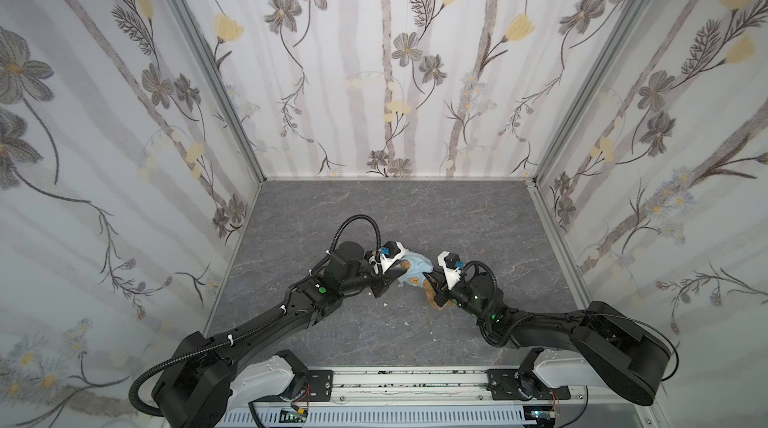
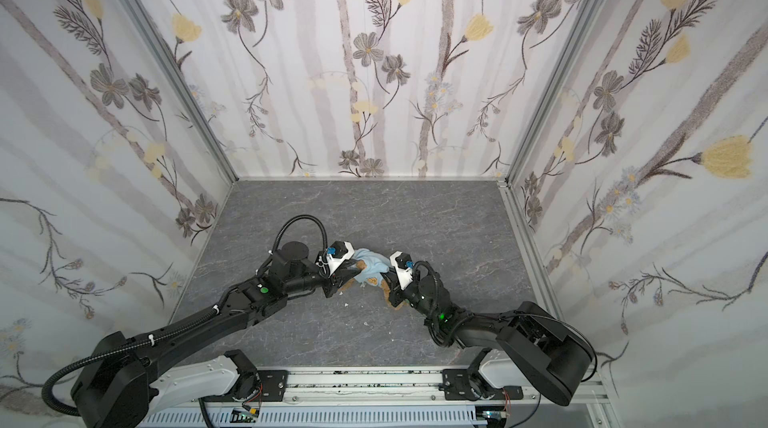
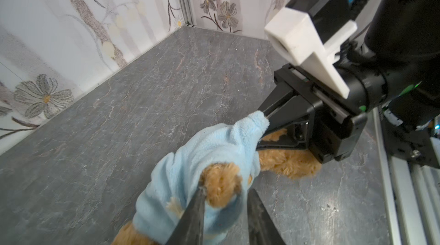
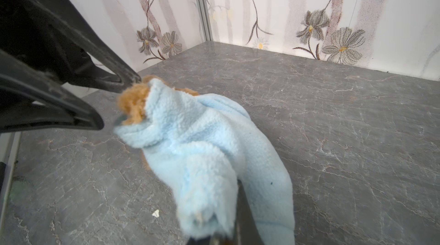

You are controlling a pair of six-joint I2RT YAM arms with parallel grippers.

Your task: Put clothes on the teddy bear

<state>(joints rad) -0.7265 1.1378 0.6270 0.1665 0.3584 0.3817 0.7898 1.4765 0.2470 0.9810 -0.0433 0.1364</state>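
Note:
The teddy bear [image 1: 431, 293] is held up above the grey table [image 1: 374, 214] between both arms, its body inside a light-blue hooded top [image 1: 415, 267]. In the left wrist view a brown paw [image 3: 221, 184] sticks out of a sleeve of the top [image 3: 190, 160]. My left gripper [image 3: 226, 201] is open around that paw, one finger [image 3: 196, 210] touching it and a gap at the other. My right gripper [image 4: 221, 232] is shut on a fold of the blue top [image 4: 207, 167]; from the left wrist its tips [image 3: 264, 119] pinch the fabric. The bear's head is hidden.
Small white scraps [image 1: 385, 304] lie on the table in front of the bear. Flowered walls [image 1: 374, 72] close in three sides. An aluminium rail [image 1: 415, 380] with both arm bases runs along the front edge.

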